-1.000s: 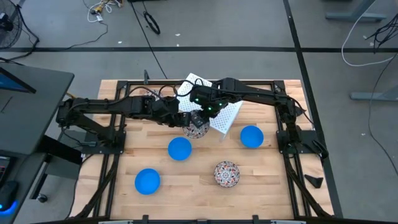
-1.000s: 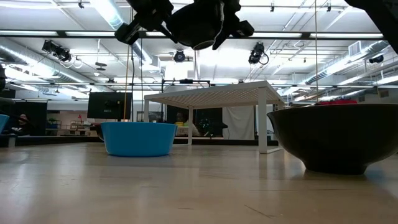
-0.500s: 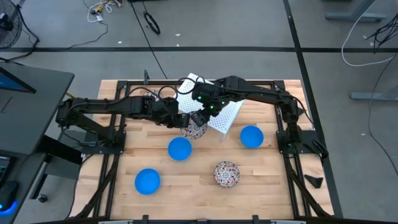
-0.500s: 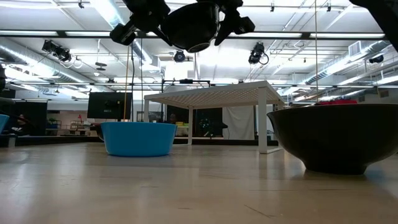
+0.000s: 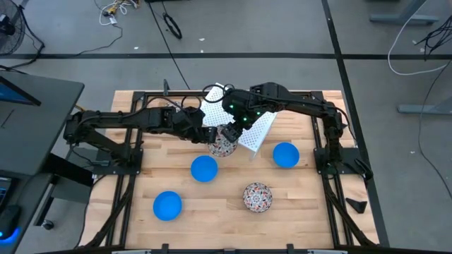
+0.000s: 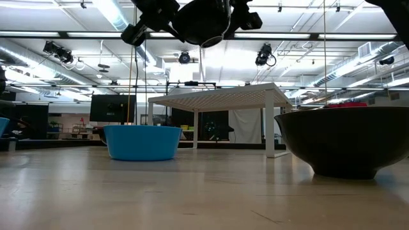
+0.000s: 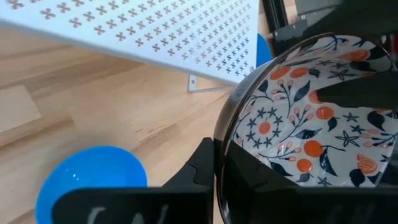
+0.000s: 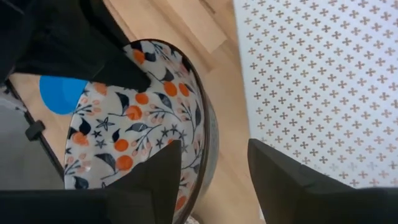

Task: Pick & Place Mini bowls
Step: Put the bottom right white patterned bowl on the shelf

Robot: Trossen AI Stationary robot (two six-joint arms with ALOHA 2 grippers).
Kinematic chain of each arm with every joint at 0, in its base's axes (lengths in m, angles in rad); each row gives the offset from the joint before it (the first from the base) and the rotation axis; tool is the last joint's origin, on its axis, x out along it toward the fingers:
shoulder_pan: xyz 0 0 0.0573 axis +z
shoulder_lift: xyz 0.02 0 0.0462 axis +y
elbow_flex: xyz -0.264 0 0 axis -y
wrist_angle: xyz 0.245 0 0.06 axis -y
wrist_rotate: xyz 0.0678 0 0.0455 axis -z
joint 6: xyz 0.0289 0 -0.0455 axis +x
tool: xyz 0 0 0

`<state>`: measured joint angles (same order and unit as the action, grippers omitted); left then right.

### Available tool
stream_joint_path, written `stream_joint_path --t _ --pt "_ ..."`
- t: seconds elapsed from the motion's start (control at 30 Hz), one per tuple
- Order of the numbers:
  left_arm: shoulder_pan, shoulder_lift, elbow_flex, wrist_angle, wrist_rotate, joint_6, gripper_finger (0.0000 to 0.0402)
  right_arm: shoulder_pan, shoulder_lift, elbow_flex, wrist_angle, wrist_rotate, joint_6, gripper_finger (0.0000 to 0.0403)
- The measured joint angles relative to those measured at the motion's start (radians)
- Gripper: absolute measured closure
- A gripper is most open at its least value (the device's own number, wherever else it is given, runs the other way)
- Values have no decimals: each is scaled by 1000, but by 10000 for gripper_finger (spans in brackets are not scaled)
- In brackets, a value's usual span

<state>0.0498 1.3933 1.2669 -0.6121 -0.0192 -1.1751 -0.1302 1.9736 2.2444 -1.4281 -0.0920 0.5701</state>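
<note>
Held in the air just beside the white perforated rack: one patterned mini bowl, rim clamped by left claw. Right claw straddling the opposite rim, fingers apart. Open counter beyond; bowl's underside merging with dark arms in low view.

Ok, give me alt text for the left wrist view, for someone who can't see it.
The left gripper pinches the rim of a white bowl patterned with orange and dark flowers, held above the wooden table. A blue bowl sits on the table below, and a white perforated rack stands beyond.
</note>
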Motion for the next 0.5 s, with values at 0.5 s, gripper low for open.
stream_joint_path --t 0.5 --pt "0 0 -1 17 111 124 388 -20 -20 0 50 -108 -277 218"
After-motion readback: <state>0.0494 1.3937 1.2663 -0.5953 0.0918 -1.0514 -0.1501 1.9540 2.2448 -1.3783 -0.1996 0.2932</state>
